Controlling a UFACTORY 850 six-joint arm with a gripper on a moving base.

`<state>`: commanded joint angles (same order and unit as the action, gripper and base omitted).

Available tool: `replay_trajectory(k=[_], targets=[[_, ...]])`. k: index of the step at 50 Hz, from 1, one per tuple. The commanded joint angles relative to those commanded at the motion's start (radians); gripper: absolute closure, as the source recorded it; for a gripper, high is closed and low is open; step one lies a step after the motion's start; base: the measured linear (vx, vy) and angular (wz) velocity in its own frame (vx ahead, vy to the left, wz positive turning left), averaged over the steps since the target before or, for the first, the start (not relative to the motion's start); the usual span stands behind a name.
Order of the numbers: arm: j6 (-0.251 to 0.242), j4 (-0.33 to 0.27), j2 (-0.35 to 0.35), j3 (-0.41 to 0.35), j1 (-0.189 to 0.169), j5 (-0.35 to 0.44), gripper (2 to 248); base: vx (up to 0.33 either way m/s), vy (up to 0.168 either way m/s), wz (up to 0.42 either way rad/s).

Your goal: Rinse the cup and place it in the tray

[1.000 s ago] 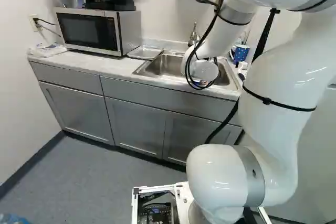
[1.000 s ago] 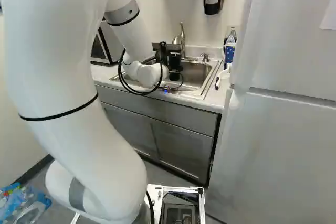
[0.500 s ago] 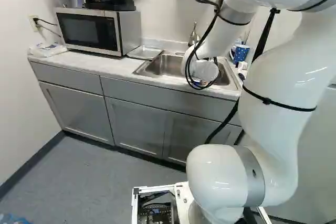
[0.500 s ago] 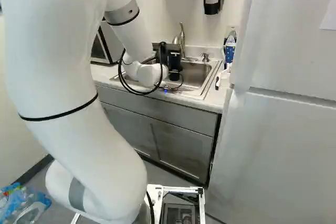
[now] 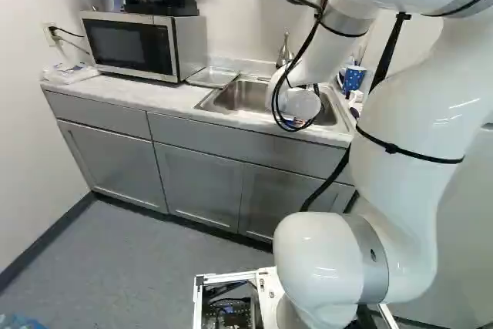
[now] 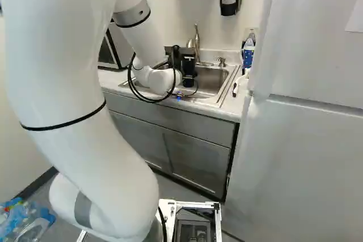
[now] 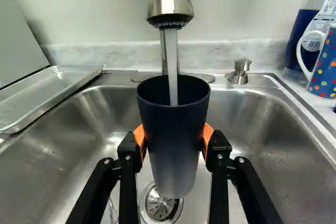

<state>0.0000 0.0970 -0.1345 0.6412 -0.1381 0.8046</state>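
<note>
In the right base view my gripper reaches over the sink; its fingertips cannot be made out there. The wrist view shows the gripper shut on a dark blue cup, orange pads pressing it from both sides. The cup stands upright above the drain, its mouth under the faucet. A stream of water runs from the faucet into it. The metal tray lies on the counter beside the sink, next to the microwave; the left base view shows the tray too.
The steel sink surrounds the gripper, with a soap pump on its back rim. A dotted mug stands on the counter at the side away from the tray. The microwave and the refrigerator flank the sink area.
</note>
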Motion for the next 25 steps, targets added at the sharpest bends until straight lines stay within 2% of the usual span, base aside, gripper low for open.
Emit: replay_trajectory(k=[25], targets=[[0.000,0.000,0.000,0.000,0.000,0.000,127,0.000,0.000,0.000]])
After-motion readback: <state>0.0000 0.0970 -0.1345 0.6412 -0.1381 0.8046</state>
